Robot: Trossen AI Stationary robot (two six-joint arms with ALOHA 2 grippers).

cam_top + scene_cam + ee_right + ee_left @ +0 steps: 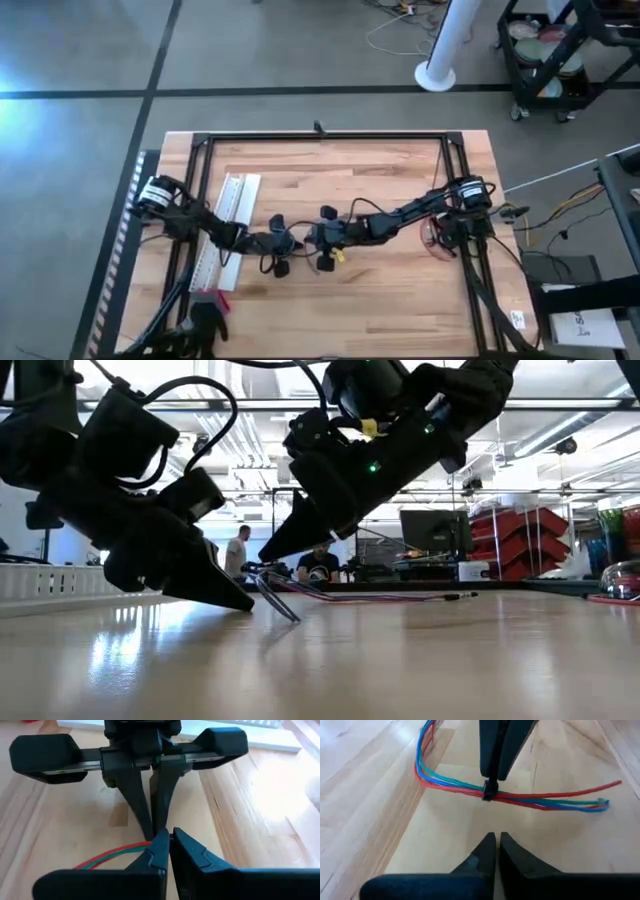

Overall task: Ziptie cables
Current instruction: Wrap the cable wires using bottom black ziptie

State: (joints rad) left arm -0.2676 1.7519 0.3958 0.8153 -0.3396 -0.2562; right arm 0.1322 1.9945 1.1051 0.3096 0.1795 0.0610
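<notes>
— Two grippers meeting mid-table (400, 300)! Left gripper (496, 836) pressed together just short of the cables (545, 802).
— Right gripper (169, 834)?
— Fingers pinched on the cables at the small dark tie (490, 791); the strands are held off the table, crosswise between both grippers.

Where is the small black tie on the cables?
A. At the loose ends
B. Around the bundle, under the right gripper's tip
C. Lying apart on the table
B: the left wrist view shows the tie around the cables, right at the right gripper tip.
</notes>
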